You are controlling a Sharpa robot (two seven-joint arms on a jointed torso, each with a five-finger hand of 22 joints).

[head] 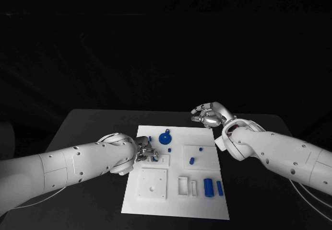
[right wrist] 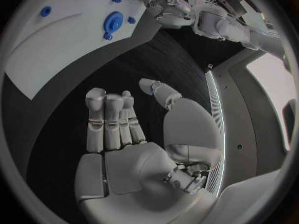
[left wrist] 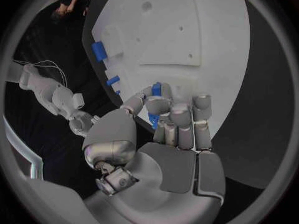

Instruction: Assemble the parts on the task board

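Left robot hand (left wrist: 165, 134) fingers cover most of a blue part (left wrist: 156, 90); its shape beside task board (left wrist: 187, 30) unclear.

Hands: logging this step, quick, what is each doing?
Left hand: pinching a small blue part over the task board.
Right hand: open, holding nothing.

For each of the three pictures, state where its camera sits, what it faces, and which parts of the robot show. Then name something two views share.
Head view: on the robot's head, looking down at the task board; both arms, left hand, right hand.
Left wrist view: behind the left hand, facing the board; fingers pinch a blue part.
Right wrist view: behind the empty right hand, facing the black table.
Shared: the blue disc.
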